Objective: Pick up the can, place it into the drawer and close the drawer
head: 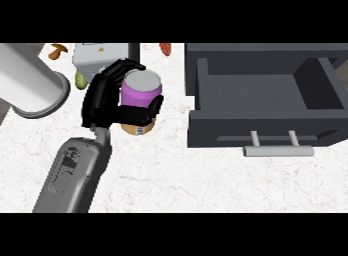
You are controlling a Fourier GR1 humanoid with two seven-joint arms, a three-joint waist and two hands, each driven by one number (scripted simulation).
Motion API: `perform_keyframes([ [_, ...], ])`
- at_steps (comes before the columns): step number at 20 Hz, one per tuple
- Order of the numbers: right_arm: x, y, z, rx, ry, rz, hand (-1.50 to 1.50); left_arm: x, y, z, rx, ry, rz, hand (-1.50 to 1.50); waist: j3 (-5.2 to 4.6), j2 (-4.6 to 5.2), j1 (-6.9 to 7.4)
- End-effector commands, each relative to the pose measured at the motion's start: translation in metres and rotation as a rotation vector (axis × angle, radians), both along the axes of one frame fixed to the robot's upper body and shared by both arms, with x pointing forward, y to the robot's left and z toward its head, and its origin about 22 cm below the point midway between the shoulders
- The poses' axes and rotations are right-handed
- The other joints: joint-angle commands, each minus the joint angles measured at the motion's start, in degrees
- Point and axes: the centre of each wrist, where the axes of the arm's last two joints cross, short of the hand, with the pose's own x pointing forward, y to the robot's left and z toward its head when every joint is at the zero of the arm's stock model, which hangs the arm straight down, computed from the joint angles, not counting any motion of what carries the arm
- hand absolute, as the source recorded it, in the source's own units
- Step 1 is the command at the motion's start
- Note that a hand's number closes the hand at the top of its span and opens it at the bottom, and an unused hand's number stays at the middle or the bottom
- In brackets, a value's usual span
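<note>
Your left hand (103, 97) curls round the upright purple can (141, 90); the open drawer (229, 122) lies to its right.

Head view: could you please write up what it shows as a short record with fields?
can: purple, grey top, upright, left of the drawer
left hand: fingers curled round the can
right hand: not in view
drawer: open, handle toward the robot
counter: white, marbled
behind the hand: grey box, mushroom
task state: can not yet in the drawer
</note>
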Motion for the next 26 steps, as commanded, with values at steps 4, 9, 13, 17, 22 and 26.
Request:
perform_keyframes([
  [4,-0.005,-0.003,0.002,-0.01,-0.005,0.004,-1.5,0.025,-0.049,0.066,0.043,-0.021,-0.042,1.5,0.02,0.08,-0.37],
  [9,0.005,0.011,0.006,-0.015,-0.002,-0.004,-1.5,0.03,-0.085,0.1,0.064,-0.081,-0.045,1.5,0.0,0.18,-0.35],
  [13,0.003,-0.001,0.005,-0.014,0.005,0.005,-1.5,0.038,-0.119,0.111,0.076,-0.081,-0.041,1.5,0.02,0.27,-1.27],
  [17,-0.017,0.007,0.002,0.003,-0.002,0.017,-1.5,0.049,-0.133,0.137,0.071,-0.057,-0.061,1.5,0.03,0.19,-1.73],
  [22,0.011,-0.009,0.002,-0.014,0.001,0.007,-1.5,0.053,-0.159,0.165,0.096,-0.048,-0.048,1.5,0.06,0.35,-1.42],
  [26,0.002,0.006,-0.008,-0.011,-0.008,0.02,-1.5,0.067,-0.156,0.137,0.11,-0.028,-0.046,1.5,0.05,0.42,-1.72],
])
